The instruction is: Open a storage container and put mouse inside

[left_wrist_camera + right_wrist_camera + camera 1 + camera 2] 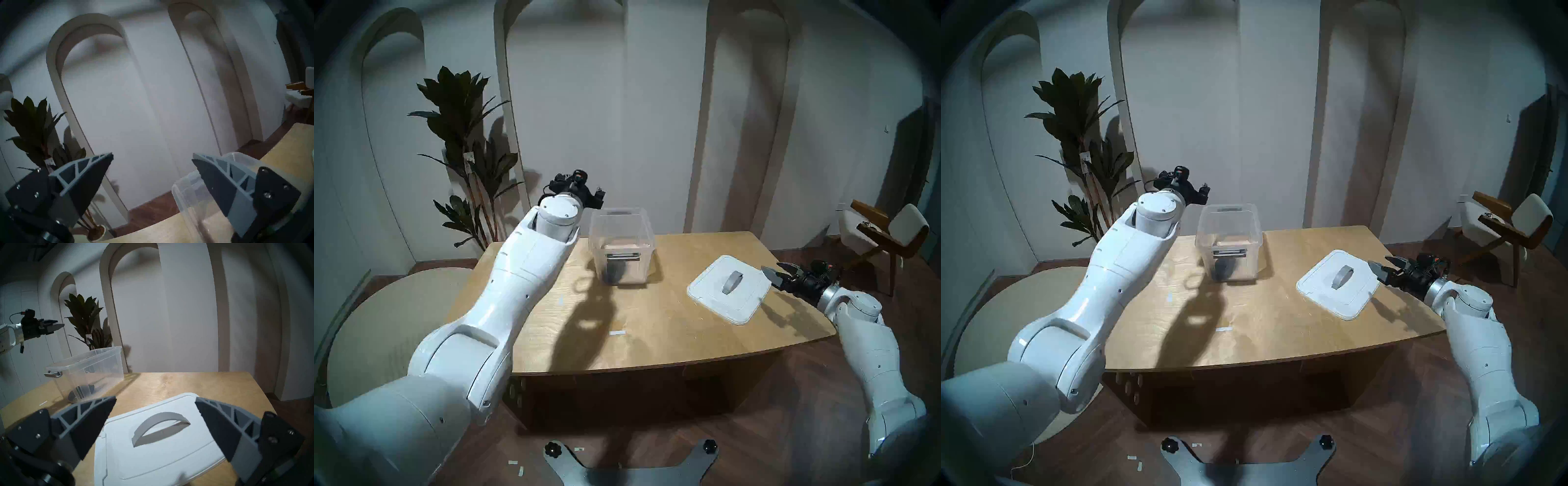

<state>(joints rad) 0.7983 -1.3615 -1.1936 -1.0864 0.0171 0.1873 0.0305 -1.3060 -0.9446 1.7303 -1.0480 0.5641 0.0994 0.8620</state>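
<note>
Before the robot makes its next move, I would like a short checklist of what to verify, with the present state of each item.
1. Storage container open, no lid on it: ok.
2. Mouse inside the container, at its bottom near the front wall: ok.
3. Lid lying flat on the table, apart from the container: ok.
4. Left end effector open and empty, raised beside the container: ok.
5. Right end effector open, empty, at the lid's edge: ok.
6. Front latch undamaged: cannot tell.
</note>
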